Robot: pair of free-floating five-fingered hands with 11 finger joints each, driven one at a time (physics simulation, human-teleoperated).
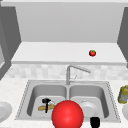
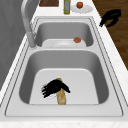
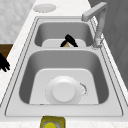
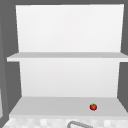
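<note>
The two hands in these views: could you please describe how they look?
Both the left hand and the right hand are plain matt black and human-shaped, with slim separate fingers. No arm, sleeve, cable or marking is attached; each floats freely.

White open shelves [image 4: 67, 55], grey walls, brown wood floor [image 2: 117, 32].

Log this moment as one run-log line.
left hand: in left basin, curled on bread loaf | right hand: idle at sink's front edge | right basin: plate | shelf: tomato
</note>
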